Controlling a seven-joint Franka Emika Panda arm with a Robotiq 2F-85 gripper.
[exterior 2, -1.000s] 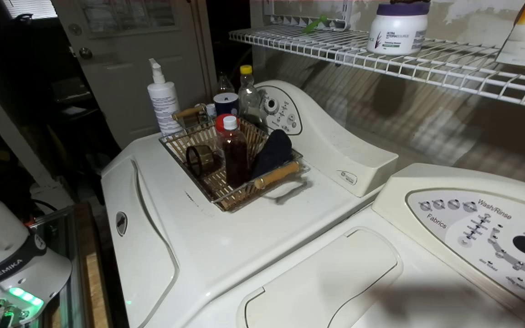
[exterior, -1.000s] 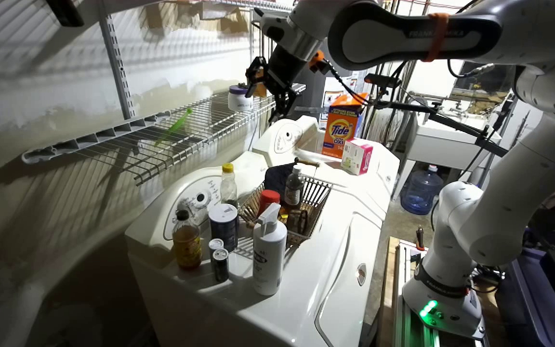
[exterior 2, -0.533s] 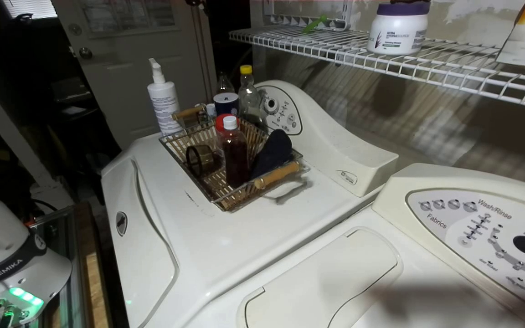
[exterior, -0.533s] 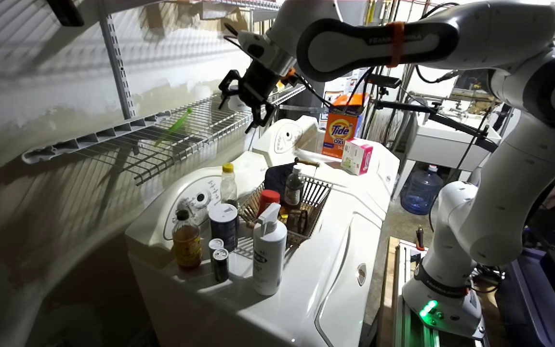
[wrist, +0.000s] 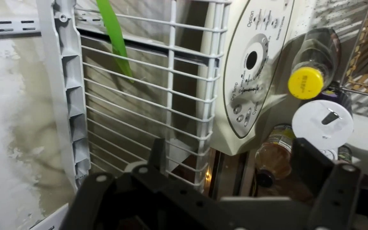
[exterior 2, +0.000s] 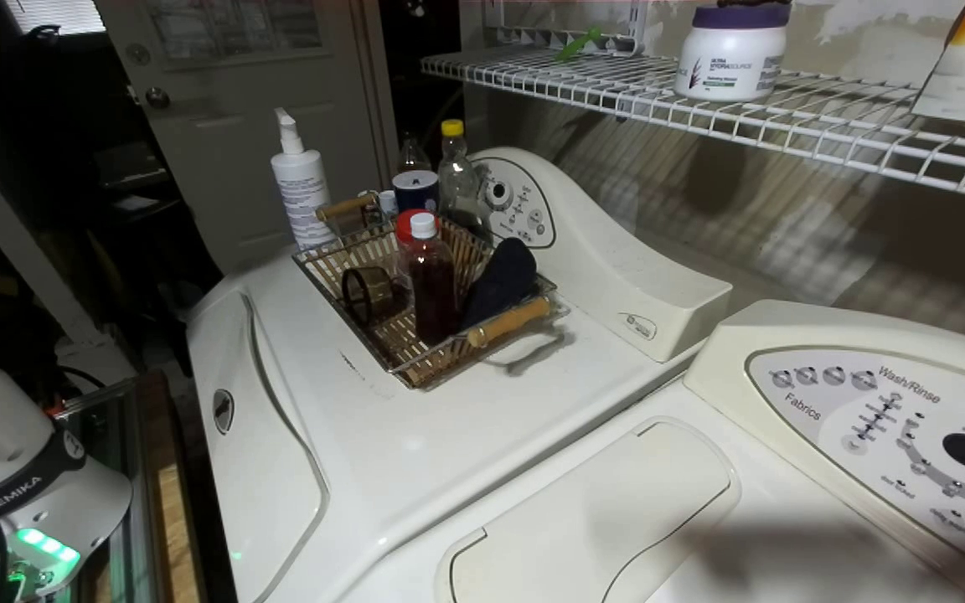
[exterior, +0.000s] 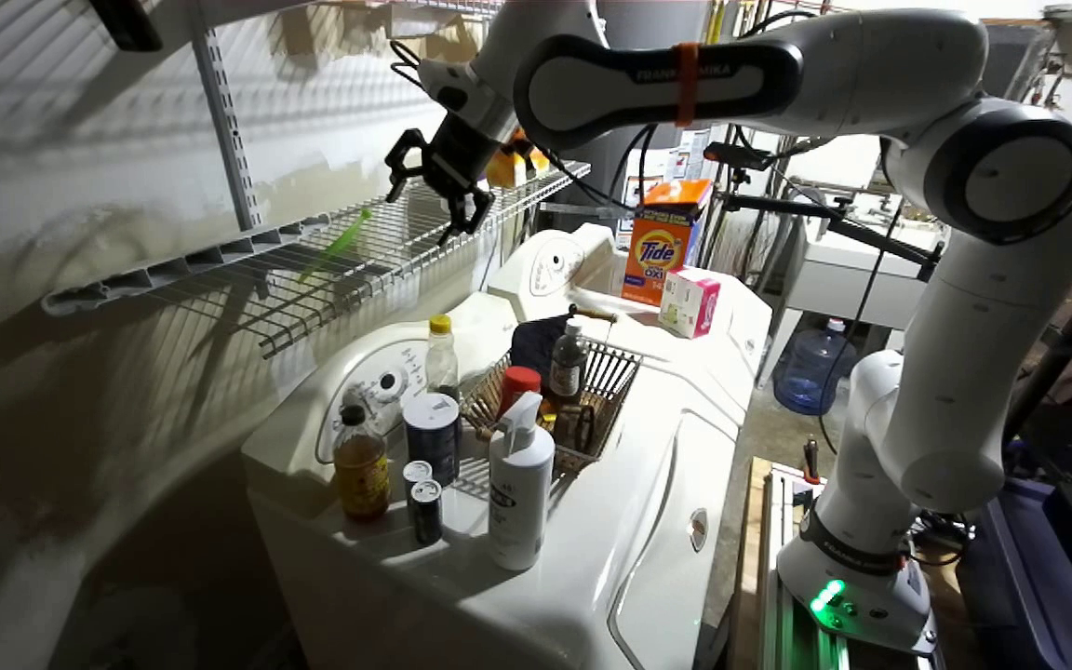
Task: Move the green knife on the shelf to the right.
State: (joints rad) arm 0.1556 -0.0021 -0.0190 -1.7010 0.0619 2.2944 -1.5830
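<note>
Gripper [wrist: 230, 148] spread wide, holding nothing, hangs above the shelf [wrist: 214, 41]. Green knife [wrist: 113, 32] lies there on a slant, apart from the gripper, nearer the back edge than the front rail; whether its tip drops between the rods can't be told. Step judged: the approach. Best to straddle the knife's narrow width, close just above the rods, lift before sliding; the wires could snag it. Rightward probably means toward the lidded jar [exterior 2: 734, 63], contents hidden. Below, farther: dryer top [exterior 2: 415, 435]. Basket [exterior 2: 428, 371], close to its console edge, holds a dark-filled bottle [exterior 2: 435, 293], red-lidded container [exterior: 519, 381], brown cup [exterior 2: 369, 293], dark cloth [exterior 2: 499, 280]. Back corner, end edge: amber bottle [exterior: 361, 470], black-capped.
</note>
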